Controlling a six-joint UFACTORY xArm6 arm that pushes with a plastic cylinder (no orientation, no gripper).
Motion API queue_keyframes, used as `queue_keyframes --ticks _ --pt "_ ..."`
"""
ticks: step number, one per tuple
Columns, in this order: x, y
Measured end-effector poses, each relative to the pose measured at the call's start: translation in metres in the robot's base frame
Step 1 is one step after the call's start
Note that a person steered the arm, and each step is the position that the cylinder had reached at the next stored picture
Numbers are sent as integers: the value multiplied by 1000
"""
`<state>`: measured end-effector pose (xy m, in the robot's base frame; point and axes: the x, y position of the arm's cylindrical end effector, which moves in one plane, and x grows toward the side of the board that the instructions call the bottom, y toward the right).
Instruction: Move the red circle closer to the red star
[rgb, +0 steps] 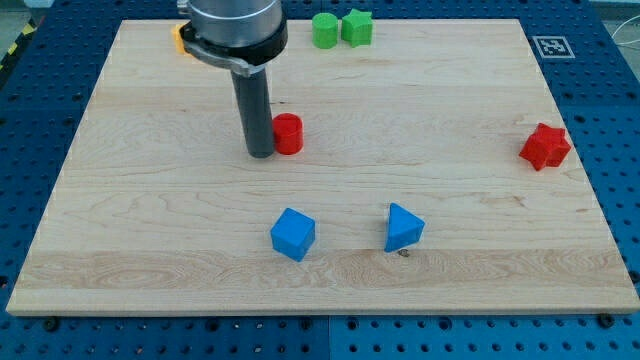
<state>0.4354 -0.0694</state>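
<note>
2 green blocks (341, 29) touch at the board's (450, 280) top edge, a blue cube (293, 234) and blue triangular block (403, 228) sit near its bottom.

My tip (260, 155) touching the red circle's (288, 133) left side, red star (545, 147) well apart at the view's right

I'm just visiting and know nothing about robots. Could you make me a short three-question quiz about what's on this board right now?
1. True or false: my tip is on the view's left side of the red circle, right next to it.
2. Which lies nearest the red star? A) blue cube B) blue triangle C) the two green blocks
3. Fill in: to near the star, the circle must travel toward the view's ____.

Key:
1. True.
2. B, though the star stands well apart from all of them.
3. Right; nothing lies on the wooden board between them.
</note>
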Motion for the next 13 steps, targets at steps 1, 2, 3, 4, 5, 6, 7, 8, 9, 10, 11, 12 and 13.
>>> queue_keyframes --ticks 1,2,3,4,5,6,7,8,9,10,11,12,13 --pt "-12 12" --pt "-24 24" --pt "-33 45" --pt "-34 68" --pt "-34 95" --pt "-34 121" --pt "-34 145" --pt "-37 165" --pt "-48 178" --pt "-65 182" --pt "-80 186" --pt "-92 193" --pt "-99 207"
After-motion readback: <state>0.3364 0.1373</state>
